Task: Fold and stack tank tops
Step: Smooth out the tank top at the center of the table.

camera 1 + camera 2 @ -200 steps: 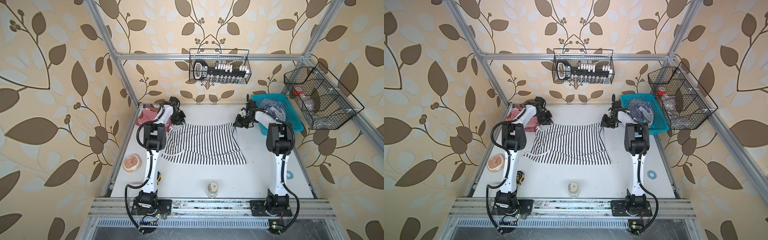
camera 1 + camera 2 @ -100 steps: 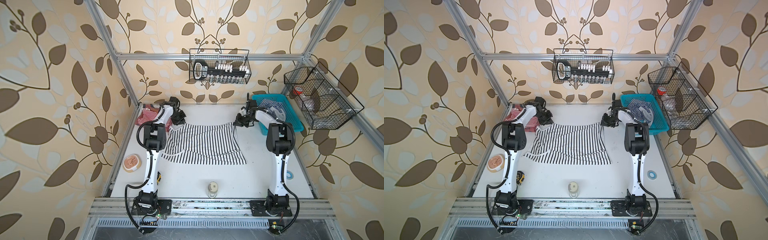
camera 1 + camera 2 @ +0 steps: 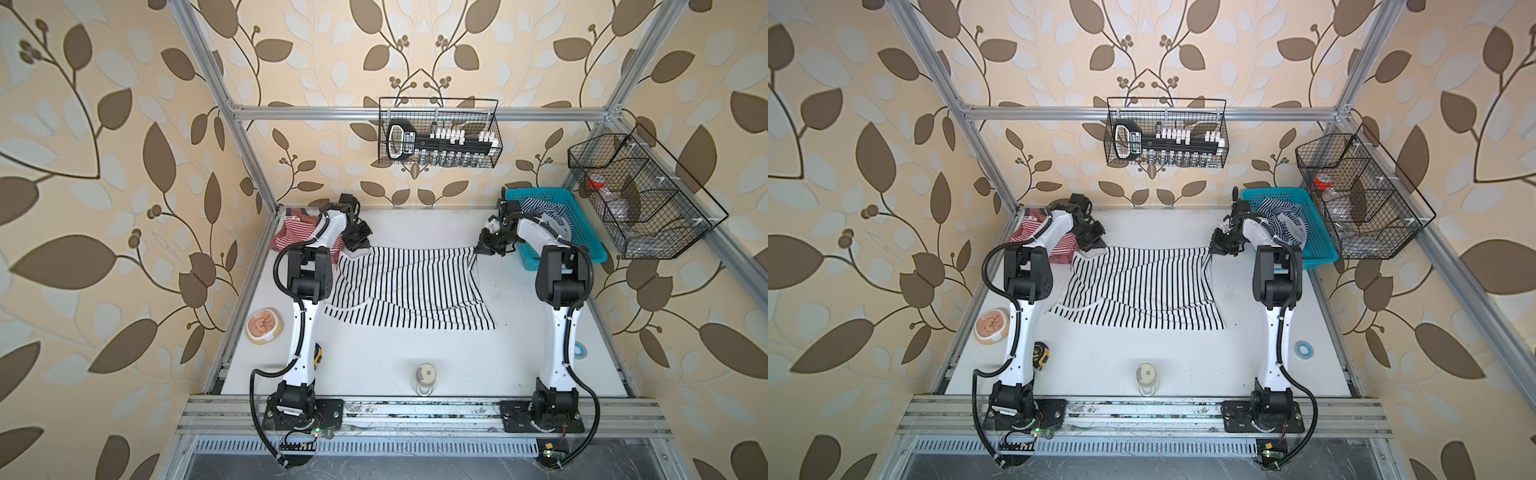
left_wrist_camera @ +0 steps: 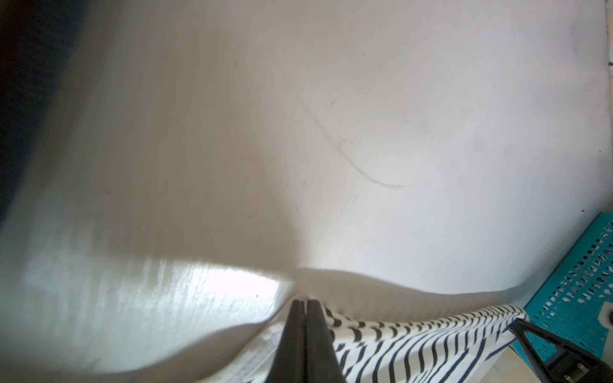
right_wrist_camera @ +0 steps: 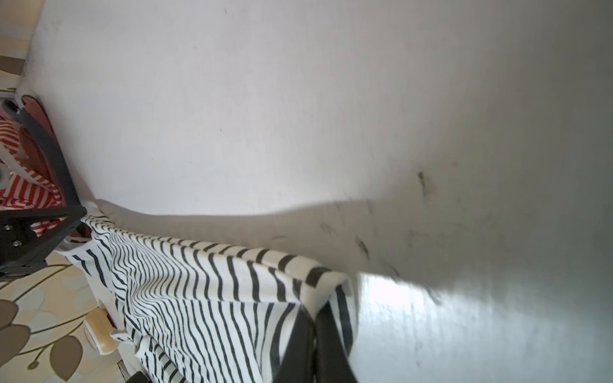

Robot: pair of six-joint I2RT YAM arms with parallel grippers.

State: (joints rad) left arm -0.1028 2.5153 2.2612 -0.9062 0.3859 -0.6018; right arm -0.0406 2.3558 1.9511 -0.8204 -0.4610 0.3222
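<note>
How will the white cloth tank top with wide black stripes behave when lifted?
Likely floppy: the white black-striped tank top sags and creases between the left gripper and right gripper, both shut on its far corners. Probably light: fingertip pinches hold it up. Its near hem rests on the white table, so it may drag and bunch.

table [image 3: 374,365] | black-striped tank top [image 3: 407,291] spread mid-table | red-striped tank top [image 3: 291,232] far-left corner | basket [image 3: 582,245] far-right | bowl [image 3: 264,326]
</note>
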